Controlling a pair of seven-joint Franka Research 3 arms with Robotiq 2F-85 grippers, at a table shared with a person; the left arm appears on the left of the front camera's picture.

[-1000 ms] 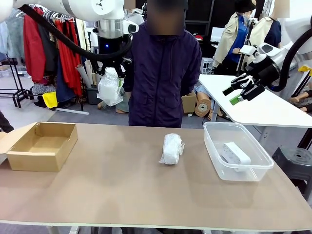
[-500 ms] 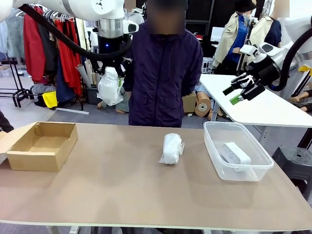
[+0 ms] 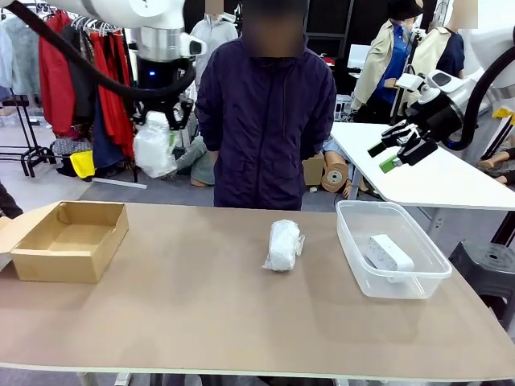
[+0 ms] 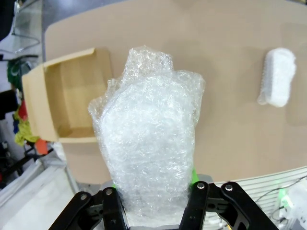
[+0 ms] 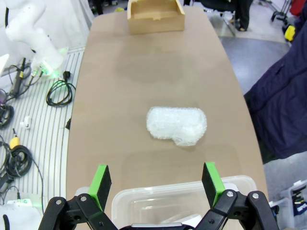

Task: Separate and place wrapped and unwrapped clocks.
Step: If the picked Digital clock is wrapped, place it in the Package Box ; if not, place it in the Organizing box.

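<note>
High over the left part of the table (image 3: pixel 201 314), my left pincer (image 3: pixel 158 125) pinches a wrapped clock (image 3: pixel 153 153), long axis hanging down; the cardboard box (image 3: pixel 71 233) lies lower, further left.

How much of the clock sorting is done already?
Done: the bare smooth white block lies in the clear plastic tub. In hand: the left gripper has its fingers shut on a crinkly bubble-wrapped lump, held high near the brown cardboard box, which looks empty. Left: that lump needs setting down, and a second wrapped lump lies mid-way along the table.
</note>
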